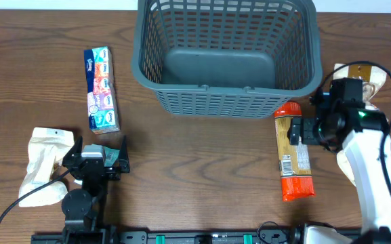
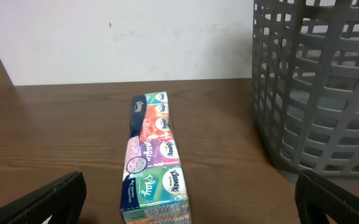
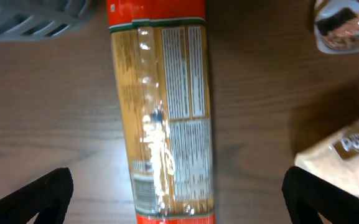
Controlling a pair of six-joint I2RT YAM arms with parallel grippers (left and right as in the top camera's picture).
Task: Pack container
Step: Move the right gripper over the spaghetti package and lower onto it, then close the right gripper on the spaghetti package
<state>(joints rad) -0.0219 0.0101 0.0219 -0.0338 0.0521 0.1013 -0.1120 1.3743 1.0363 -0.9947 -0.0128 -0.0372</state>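
Both gape wide and empty: left pincer [image 1: 101, 142] at 8 o'clock near the tissues [image 1: 101, 89], right pincer [image 1: 295, 131] seemingly above the packet [image 1: 295, 169] at 4. Basket [image 1: 209, 102] stands at 12 on the bench [image 1: 195, 176].

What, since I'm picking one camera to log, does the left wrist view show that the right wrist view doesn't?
Only the left wrist view: the colourful tissue pack, lying lengthwise ahead, and a white wall behind. Only the right wrist view: the long orange-ended packet seen from above, a small packet in the top right corner, and a beige bag at the right edge. Both: part of the container and the wooden table.
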